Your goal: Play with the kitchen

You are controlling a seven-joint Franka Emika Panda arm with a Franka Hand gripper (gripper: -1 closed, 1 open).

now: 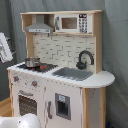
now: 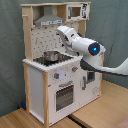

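The kitchen (image 1: 60,70) (image 2: 57,65) stands upright on the floor in front of a grey curtain (image 1: 116,45), its long axis vertical. In the first exterior view its front, with oven door (image 1: 27,104) and knobs, faces toward the first exterior view's lower left; in the second exterior view the front faces the second exterior view's lower right. A black hob (image 1: 37,66) lies at one end of the worktop and carries a small metal pot (image 1: 32,62) (image 2: 50,56); beside it sits the grey sink (image 1: 73,73) with the black tap (image 1: 85,59) arched behind it. Above are the hood (image 1: 39,26) (image 2: 49,20), a toy microwave (image 1: 73,23) and a patterned back panel (image 1: 62,49).

The white arm (image 2: 82,46) reaches in from the second exterior view's right, in front of the kitchen, with its far end out in front of the worktop. The sink and tap are hidden behind the arm there. The gripper is turned away from the camera, and I cannot tell whether it is wide or narrow. In the first exterior view only a white part of the robot (image 1: 4,47) shows, cut off at the left edge.
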